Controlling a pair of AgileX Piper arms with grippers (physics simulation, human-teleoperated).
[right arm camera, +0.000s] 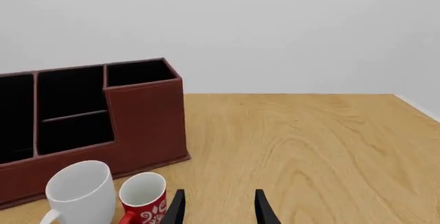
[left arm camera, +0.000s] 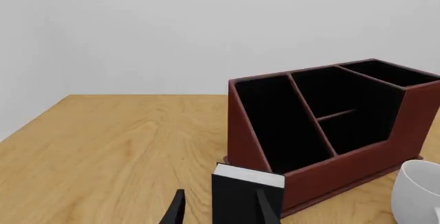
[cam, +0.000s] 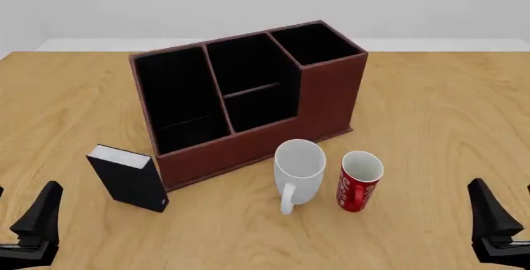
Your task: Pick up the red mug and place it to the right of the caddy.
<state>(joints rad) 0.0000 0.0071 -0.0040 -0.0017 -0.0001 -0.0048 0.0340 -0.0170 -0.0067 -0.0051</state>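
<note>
- The left gripper is being held low at the near left edge, fingers spread, nothing gripped.
- The black box is standing just beside the caddy, whose black-lined compartments are showing nothing inside.
- The white mug and the red mug are standing upright in front of the caddy, both apparently empty.
- The right gripper is being held parted and empty, nearer the red mug, probably suited for the pick.

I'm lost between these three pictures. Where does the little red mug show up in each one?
Front view: the red mug stands in front of the caddy, just right of the white mug.
Right wrist view: it sits at the lower edge, again beside the white mug.
Left wrist view: not in the picture; only a slice of the white mug shows.
Shared landmark: the caddy.
</note>
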